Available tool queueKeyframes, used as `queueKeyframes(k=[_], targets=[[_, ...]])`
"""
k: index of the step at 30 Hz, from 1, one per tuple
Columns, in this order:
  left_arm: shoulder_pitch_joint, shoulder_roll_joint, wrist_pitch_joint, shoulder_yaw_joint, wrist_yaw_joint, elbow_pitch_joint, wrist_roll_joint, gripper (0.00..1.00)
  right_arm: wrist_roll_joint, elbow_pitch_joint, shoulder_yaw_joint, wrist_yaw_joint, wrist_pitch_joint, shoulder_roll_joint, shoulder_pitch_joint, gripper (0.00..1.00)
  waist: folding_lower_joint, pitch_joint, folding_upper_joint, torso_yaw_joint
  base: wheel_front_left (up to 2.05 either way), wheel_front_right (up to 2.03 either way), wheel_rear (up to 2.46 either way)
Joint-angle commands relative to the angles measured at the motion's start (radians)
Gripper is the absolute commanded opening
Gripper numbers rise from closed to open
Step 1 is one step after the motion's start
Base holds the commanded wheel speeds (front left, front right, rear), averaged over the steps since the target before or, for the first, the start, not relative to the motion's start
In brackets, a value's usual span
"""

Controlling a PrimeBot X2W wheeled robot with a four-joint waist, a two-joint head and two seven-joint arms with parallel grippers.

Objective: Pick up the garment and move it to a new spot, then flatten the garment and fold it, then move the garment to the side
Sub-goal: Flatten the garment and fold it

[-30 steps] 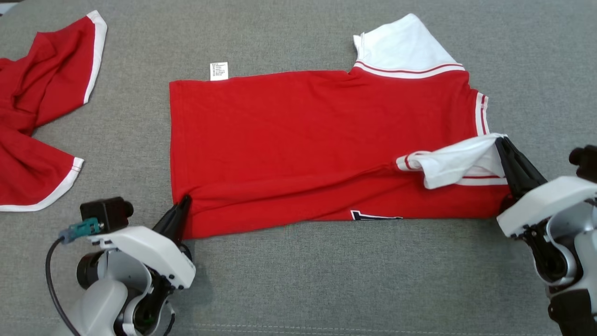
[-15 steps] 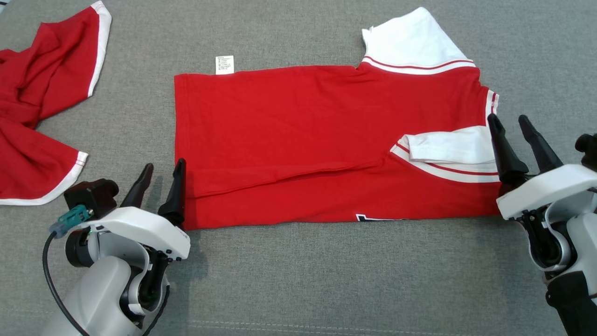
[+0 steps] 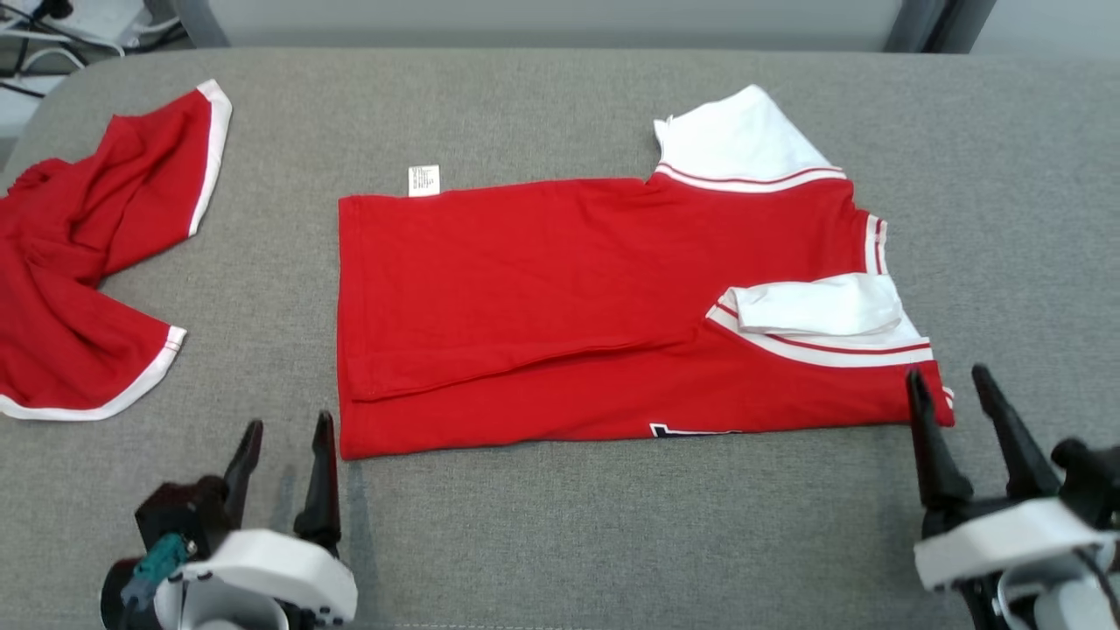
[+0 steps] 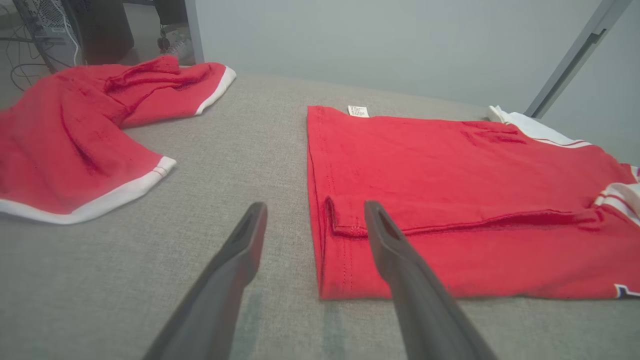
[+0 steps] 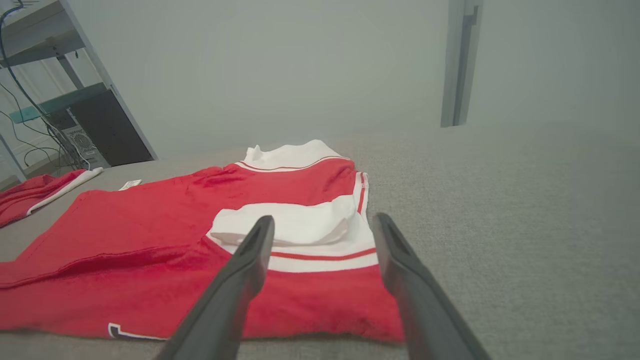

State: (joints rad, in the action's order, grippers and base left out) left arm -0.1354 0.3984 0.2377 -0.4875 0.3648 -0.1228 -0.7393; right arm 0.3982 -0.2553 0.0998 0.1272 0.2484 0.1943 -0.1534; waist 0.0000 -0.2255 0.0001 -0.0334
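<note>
The garment [image 3: 560, 297] is a red shirt with white sleeves, lying flat on the grey table [image 3: 560, 542], its near long edge folded over onto itself and one white sleeve [image 3: 814, 306] laid across the body. My left gripper [image 3: 286, 429] stands open just off the shirt's near left corner, holding nothing. In the left wrist view the garment [image 4: 450, 200] lies ahead and to the right of the left gripper [image 4: 316, 212]. My right gripper [image 3: 947, 376] is open by the near right corner, empty; in the right wrist view the right gripper [image 5: 324, 222] points at the garment [image 5: 200, 235].
A second red garment with white trim [image 3: 79, 262] lies crumpled at the table's left end, also seen as a red heap [image 4: 75, 135] in the left wrist view. A white care label [image 3: 423, 180] sticks out past the shirt's far edge. Cables and shelving stand beyond the table's far left corner.
Both grippers opened, let go of the folded-over edge and sleeve, then drew back toward me off the shirt. The camera has tilted up, showing the table's far edge.
</note>
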Motion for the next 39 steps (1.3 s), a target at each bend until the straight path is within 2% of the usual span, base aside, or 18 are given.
queueKeyframes(k=[1, 7, 16, 20, 26, 33, 36, 39], targets=[[0.023, 0.036, -0.014, 0.022, 0.02, 0.051, 0.003, 1.0, -0.048, 0.053, -0.012, 0.003, 0.013, -0.014, 0.074, 1.0, 0.0, 0.038, -0.0001, 0.01, 0.0, 0.0, 0.0], [0.086, 0.043, -0.05, 0.002, 0.034, 0.073, -0.013, 1.0, -0.091, 0.08, -0.049, 0.003, 0.013, -0.055, 0.186, 1.0, 0.0, 0.073, -0.0001, 0.025, 0.0, 0.0, 0.0], [0.095, 0.049, -0.073, -0.008, 0.03, 0.075, -0.024, 1.0, -0.088, 0.067, -0.062, 0.003, 0.013, -0.068, 0.194, 1.0, 0.0, 0.085, -0.0001, 0.038, 0.0, 0.0, 0.0], [0.069, 0.051, -0.091, -0.01, 0.012, 0.061, -0.035, 1.0, -0.079, 0.046, -0.056, 0.003, 0.007, -0.06, 0.16, 1.0, 0.0, 0.072, -0.0001, 0.043, 0.0, 0.0, 0.0], [-0.004, 0.037, -0.114, -0.02, -0.032, 0.007, -0.048, 1.0, -0.049, -0.027, -0.042, 0.003, -0.004, -0.017, 0.026, 1.0, 0.0, 0.022, -0.0001, 0.055, 0.0, 0.0, 0.0], [-0.117, 0.013, -0.127, -0.017, -0.093, -0.132, -0.072, 1.0, -0.012, -0.212, 0.042, 0.003, -0.043, 0.019, -0.165, 1.0, 0.0, -0.058, -0.0001, 0.057, 0.0, 0.0, 0.0], [-0.144, -0.003, -0.125, -0.02, -0.111, -0.176, -0.079, 1.0, 0.004, -0.266, 0.07, 0.003, -0.039, 0.029, -0.206, 1.0, 0.0, -0.072, -0.0001, 0.053, 0.0, 0.0, 0.0], [-0.163, -0.022, -0.138, -0.03, -0.146, -0.225, -0.099, 1.0, 0.042, -0.337, 0.115, 0.003, -0.053, 0.034, -0.239, 1.0, 0.0, -0.084, -0.0001, 0.047, 0.0, 0.0, 0.0]])
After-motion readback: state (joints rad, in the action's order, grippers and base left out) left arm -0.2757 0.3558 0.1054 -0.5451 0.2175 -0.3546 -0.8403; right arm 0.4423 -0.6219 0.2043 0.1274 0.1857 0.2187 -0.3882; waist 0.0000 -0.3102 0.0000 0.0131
